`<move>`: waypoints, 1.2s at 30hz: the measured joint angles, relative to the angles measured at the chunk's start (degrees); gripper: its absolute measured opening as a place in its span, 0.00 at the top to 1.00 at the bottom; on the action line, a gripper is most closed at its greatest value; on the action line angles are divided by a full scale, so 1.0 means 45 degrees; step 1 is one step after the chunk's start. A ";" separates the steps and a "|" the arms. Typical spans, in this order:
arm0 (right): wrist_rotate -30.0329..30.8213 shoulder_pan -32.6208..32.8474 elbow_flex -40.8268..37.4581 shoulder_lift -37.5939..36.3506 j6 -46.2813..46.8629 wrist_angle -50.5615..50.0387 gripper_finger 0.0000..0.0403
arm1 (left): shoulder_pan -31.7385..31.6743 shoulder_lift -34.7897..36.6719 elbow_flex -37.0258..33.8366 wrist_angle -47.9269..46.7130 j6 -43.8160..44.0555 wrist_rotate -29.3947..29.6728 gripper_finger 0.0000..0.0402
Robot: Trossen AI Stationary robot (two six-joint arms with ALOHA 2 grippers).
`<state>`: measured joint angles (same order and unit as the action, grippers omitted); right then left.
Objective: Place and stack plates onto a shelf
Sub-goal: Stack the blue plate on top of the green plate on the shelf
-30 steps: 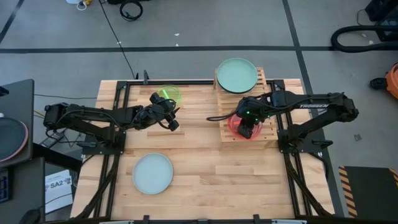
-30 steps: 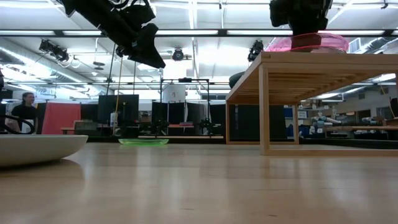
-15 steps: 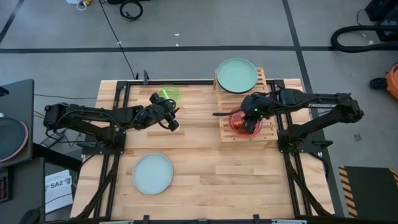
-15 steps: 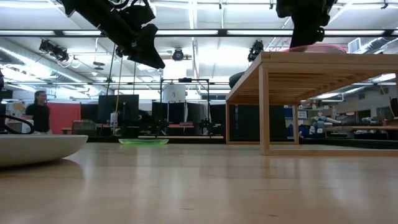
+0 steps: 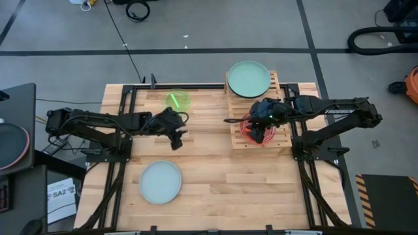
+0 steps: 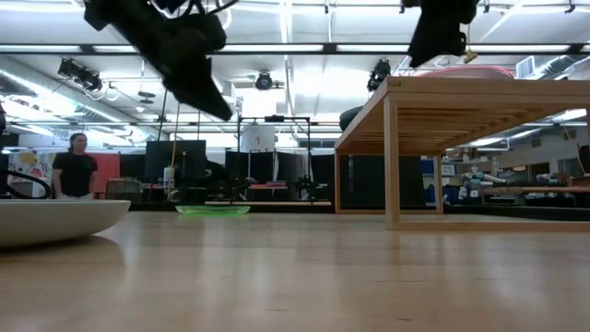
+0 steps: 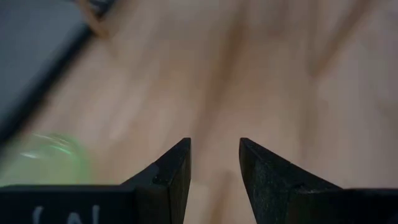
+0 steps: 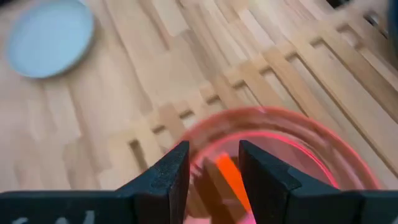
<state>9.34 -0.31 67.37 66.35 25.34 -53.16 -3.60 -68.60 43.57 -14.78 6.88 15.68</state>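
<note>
Right hand (image 5: pixel 259 130) over pink plate (image 5: pixel 249 129), shelf (image 5: pixel 285 137)

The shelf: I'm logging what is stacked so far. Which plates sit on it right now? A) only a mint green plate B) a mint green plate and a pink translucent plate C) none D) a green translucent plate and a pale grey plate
B: the high view shows the mint green plate on the far end of the shelf and the pink translucent plate on the near end, under the right gripper.
</note>
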 joint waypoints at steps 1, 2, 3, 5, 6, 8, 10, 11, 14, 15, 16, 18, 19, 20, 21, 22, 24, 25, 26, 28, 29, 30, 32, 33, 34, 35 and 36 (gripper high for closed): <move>0.0000 0.0099 0.0000 0.0000 -0.0003 0.0209 0.64 | 0.0000 0.0000 -0.0005 -0.0329 0.0003 -0.0478 0.65; 0.0000 0.0202 0.0000 0.0000 -0.0003 0.0405 0.64 | -0.0002 0.0000 -0.0002 -0.0688 0.0005 -0.0958 0.65; 0.0000 0.0326 0.0000 0.0000 -0.0003 0.0611 0.64 | -0.0005 0.0000 -0.0001 -0.1090 0.0009 -0.1411 0.65; -0.0002 0.0535 0.0000 0.0019 -0.0003 0.1034 0.64 | -0.0005 0.0000 -0.0005 -0.1902 0.0018 -0.2205 0.65; -0.0005 0.0641 0.0000 0.0028 -0.0003 0.1255 0.64 | -0.0004 0.0000 -0.0005 -0.2323 0.0019 -0.2588 0.65; -0.0005 0.0833 0.0000 0.0029 -0.0006 0.1668 0.64 | 0.0000 0.0000 -0.0005 -0.3220 0.0024 -0.3189 0.65; -0.0005 0.1009 0.0000 0.0029 -0.0007 0.2086 0.64 | 0.0000 0.0000 -0.0005 -0.4040 0.0028 -0.3574 0.65; -0.0005 0.1083 0.0000 0.0029 -0.0006 0.2246 0.64 | 0.0000 0.0000 -0.0003 -0.4487 0.0041 -0.3734 0.65; -0.0005 0.1269 0.0000 0.0029 -0.0008 0.2609 0.64 | 0.0000 0.0000 -0.0005 -0.5648 0.0450 -0.4051 0.65; -0.0005 0.1322 0.0000 0.0029 -0.0008 0.2636 0.64 | 0.0011 0.0000 -0.0005 -0.5990 0.0700 -0.4158 0.65; -0.0005 0.1370 0.0000 0.0029 -0.0008 0.2657 0.64 | 0.0057 0.0000 -0.0005 -0.6312 0.0912 -0.4208 0.65; -0.0005 0.1446 0.0000 0.0029 -0.0008 0.2670 0.64 | 0.0239 0.0000 -0.0005 -0.6871 0.1389 -0.4299 0.65; -0.0005 0.1478 0.0000 0.0029 -0.0008 0.2670 0.64 | 0.0376 0.0000 -0.0005 -0.7110 0.1539 -0.4360 0.65; -0.0005 0.1502 0.0000 0.0029 -0.0008 0.2670 0.64 | 0.0529 0.0000 -0.0005 -0.7319 0.1727 -0.4441 0.65; -0.0005 0.1524 0.0000 0.0029 -0.0008 0.2674 0.64 | 0.0710 0.0000 -0.0005 -0.7510 0.1970 -0.4459 0.65; -0.0004 0.1548 0.0000 0.0029 -0.0008 0.2670 0.64 | 0.0887 0.0000 -0.0005 -0.7652 0.2137 -0.4475 0.65; 0.0010 0.1574 0.0000 0.0029 -0.0008 0.2670 0.64 | 0.1318 0.0000 -0.0005 -0.7853 0.2520 -0.4478 0.65; 0.0019 0.1576 0.0000 0.0029 -0.0008 0.2670 0.64 | 0.1547 0.0000 -0.0005 -0.7865 0.2730 -0.4476 0.65; 0.0019 0.1576 0.0000 0.0029 -0.0008 0.2670 0.64 | 0.1796 0.0000 -0.0005 -0.7894 0.2897 -0.4464 0.65; 0.0060 0.1575 0.0000 0.0029 -0.0008 0.2670 0.64 | 0.2267 0.0000 -0.0005 -0.7953 0.3266 -0.4468 0.65; 0.0088 0.1573 0.0000 0.0029 -0.0008 0.2670 0.64 | 0.2505 0.0000 -0.0005 -0.7944 0.3408 -0.4463 0.65; 0.0107 0.1576 0.0000 0.0029 -0.0008 0.2670 0.64 | 0.2737 0.0000 -0.0005 -0.7947 0.3540 -0.4431 0.65; 0.0110 0.1576 0.0000 0.0029 -0.0008 0.2670 0.64 | 0.3162 0.0000 -0.0005 -0.7959 0.3695 -0.4212 0.65; 0.0112 0.1576 0.0000 0.0029 -0.0008 0.2670 0.64 | 0.3365 0.0000 -0.0005 -0.7980 0.3753 -0.4042 0.65; 0.0112 0.1571 0.0000 0.0029 -0.0008 0.2670 0.64 | 0.3553 0.0000 -0.0005 -0.8031 0.3860 -0.3853 0.65; 0.0112 0.1571 0.0000 0.0029 -0.0008 0.2670 0.64 | 0.3725 0.0000 -0.0005 -0.8054 0.4013 -0.3703 0.65; 0.0116 0.1571 0.0000 0.0029 -0.0008 0.2670 0.64 | 0.3880 0.0000 -0.0005 -0.8038 0.4091 -0.3542 0.65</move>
<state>9.87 6.76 67.37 66.48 25.30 -41.15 13.87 -68.60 43.55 -50.95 25.28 -0.26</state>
